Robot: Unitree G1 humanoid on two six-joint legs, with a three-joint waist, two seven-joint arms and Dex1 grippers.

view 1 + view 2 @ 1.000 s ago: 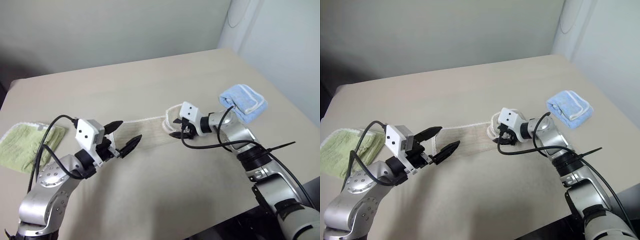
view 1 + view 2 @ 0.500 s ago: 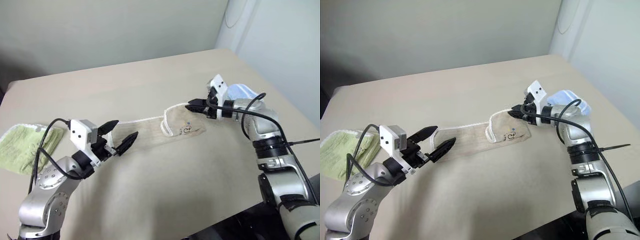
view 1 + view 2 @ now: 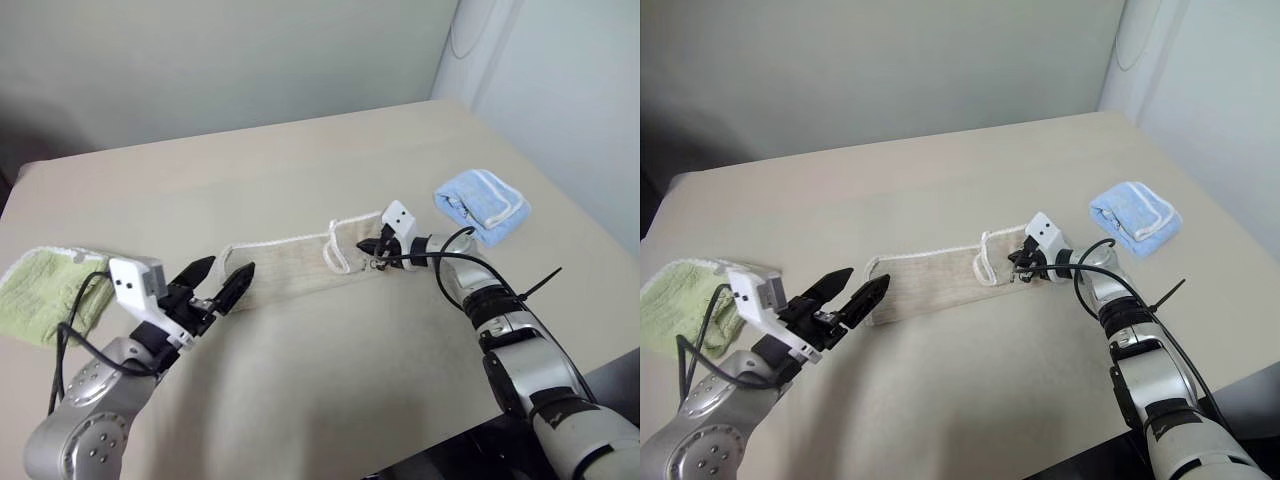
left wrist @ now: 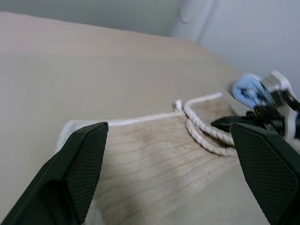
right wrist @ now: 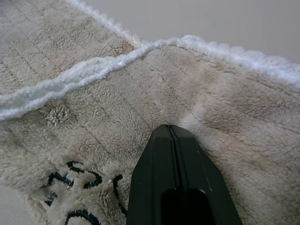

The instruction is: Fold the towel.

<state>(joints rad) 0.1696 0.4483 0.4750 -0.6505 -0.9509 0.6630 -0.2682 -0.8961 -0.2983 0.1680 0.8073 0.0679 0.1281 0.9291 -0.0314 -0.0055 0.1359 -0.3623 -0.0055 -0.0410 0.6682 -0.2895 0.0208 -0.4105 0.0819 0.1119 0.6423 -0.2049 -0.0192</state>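
The long beige terry towel with white corded edging (image 3: 290, 268) lies stretched flat on the tan tabletop (image 3: 300, 170), spanning the gap between the two grippers. The right gripper (image 3: 378, 250) has its two black fingers pressed together, their tips resting on the towel's folded-over end, just beside the dark embroidered mark (image 5: 89, 187). The left gripper (image 3: 222, 283) hangs at the towel's opposite end with its fingers spread wide, nothing between them. A light blue folded towel (image 3: 481, 202) lies beyond the right gripper, on its outer side; a light green folded towel (image 3: 48, 291) lies outside the left gripper
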